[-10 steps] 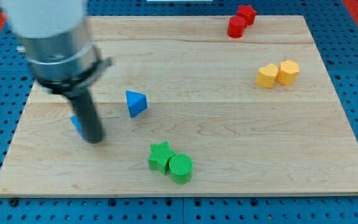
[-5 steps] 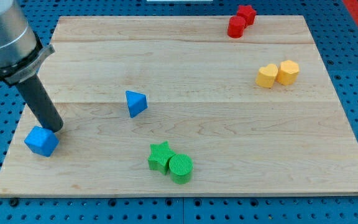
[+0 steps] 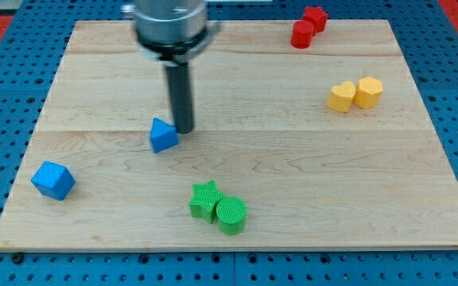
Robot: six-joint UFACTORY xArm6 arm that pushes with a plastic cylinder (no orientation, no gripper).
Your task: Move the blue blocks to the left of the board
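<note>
A blue cube (image 3: 53, 180) sits near the board's left edge, toward the view's bottom. A blue triangular block (image 3: 162, 136) lies left of the board's middle. My tip (image 3: 184, 128) stands right beside the triangular block, touching or almost touching its upper right side. The rod rises from there to the arm's grey body (image 3: 169, 24) at the view's top.
A green star (image 3: 204, 199) and a green cylinder (image 3: 231, 214) sit together near the bottom middle. Two yellow blocks (image 3: 355, 94) lie at the right. Two red blocks (image 3: 308, 26) lie at the top right. The wooden board (image 3: 293, 183) rests on blue pegboard.
My tip left the blue cube at the left edge and swung right to the triangular block. That block has shifted slightly left and down and turned.
</note>
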